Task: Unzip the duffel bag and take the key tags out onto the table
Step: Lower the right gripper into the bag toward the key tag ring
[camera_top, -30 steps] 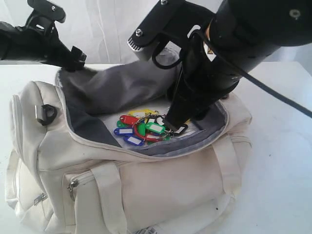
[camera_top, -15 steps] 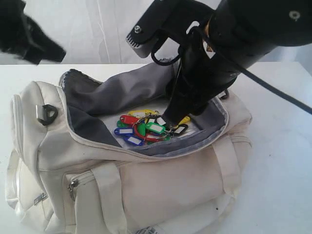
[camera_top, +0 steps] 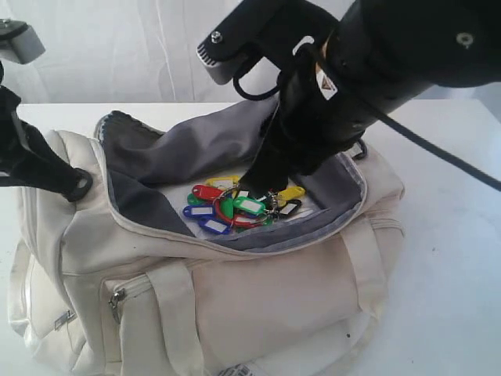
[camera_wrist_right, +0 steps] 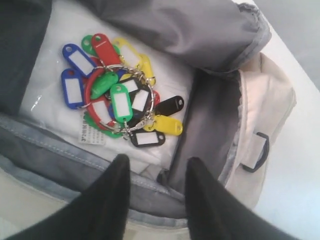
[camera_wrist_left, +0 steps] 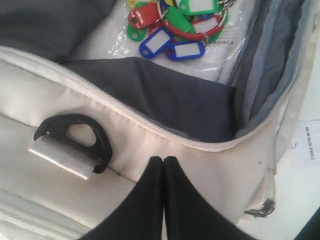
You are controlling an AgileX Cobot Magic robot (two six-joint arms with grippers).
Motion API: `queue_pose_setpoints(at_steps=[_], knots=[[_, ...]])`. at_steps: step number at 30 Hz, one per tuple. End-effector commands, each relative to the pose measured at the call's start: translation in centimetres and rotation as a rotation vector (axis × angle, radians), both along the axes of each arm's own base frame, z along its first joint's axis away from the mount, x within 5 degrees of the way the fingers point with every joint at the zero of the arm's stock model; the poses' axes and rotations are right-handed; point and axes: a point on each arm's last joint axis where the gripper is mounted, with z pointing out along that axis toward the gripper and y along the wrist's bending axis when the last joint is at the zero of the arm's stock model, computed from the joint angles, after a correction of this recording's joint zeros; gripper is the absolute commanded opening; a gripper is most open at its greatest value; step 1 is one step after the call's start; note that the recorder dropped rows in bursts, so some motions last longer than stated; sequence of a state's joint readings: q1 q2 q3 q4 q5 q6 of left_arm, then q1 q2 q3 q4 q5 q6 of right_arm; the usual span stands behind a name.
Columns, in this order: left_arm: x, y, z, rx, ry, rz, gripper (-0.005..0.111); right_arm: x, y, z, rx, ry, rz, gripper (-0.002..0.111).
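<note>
Right wrist view: cream fabric duffel bag (camera_wrist_right: 270,100) unzipped; right end effector (camera_wrist_right: 157,162) closing above coloured plastic key tags (camera_wrist_right: 117,100); left end effector (camera_wrist_left: 163,160) clenched, empty.

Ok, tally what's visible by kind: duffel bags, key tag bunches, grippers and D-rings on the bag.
Cream fabric duffel bag: 1
Bunch of coloured plastic key tags: 1
Black robot grippers: 2
Dark metal D-rings: 2
Total: 6

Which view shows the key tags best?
Right wrist view: the whole bunch of key tags lies unobstructed in the open bag. In the exterior view the right arm covers part of the bunch. The left wrist view catches only some tags at the frame's edge.
</note>
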State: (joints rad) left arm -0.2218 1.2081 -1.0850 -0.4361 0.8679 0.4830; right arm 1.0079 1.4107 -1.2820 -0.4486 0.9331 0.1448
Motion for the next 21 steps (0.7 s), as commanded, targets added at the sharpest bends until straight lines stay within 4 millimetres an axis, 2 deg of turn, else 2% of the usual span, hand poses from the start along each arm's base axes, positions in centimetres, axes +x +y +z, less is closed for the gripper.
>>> queue_pose_setpoints(at_steps=[1,4,5,8,10,14,17,21], knots=[[-1.0,-0.2,1.1,-0.053,-0.015,-0.017,0.0,2.8,-0.4,-1.0,-0.038,-0.034,-0.001,0.002],[-1.0,-0.2,1.1,-0.053,-0.015,-0.017,0.0,5.4,-0.2,-2.0,-0.047,0.07,-0.006,0.0],[-1.0,-0.2,1.1,-0.053,-0.015,-0.017,0.0,6.6,0.1,-2.6,-0.028,0.161,0.025,0.0],[-1.0,-0.2,1.1,-0.058,-0.013,-0.016,0.0,8.4,2.0,-3.6,0.032,0.34,0.125,0.0],[-1.0,-0.2,1.1,-0.058,-0.013,-0.016,0.0,9.4,3.2,-4.4,0.033,0.382,0.133,0.0],[-1.1,-0.2,1.1,-0.057,-0.006,-0.02,0.0,11.3,4.8,-6.5,0.049,0.361,0.125,0.0],[-1.1,-0.2,1.1,-0.055,0.0,-0.023,0.0,11.9,5.3,-7.0,0.071,0.322,0.123,0.002],[-1.2,-0.2,1.1,-0.055,0.002,-0.025,0.0,12.6,5.7,-7.3,0.091,0.27,0.122,0.019]])
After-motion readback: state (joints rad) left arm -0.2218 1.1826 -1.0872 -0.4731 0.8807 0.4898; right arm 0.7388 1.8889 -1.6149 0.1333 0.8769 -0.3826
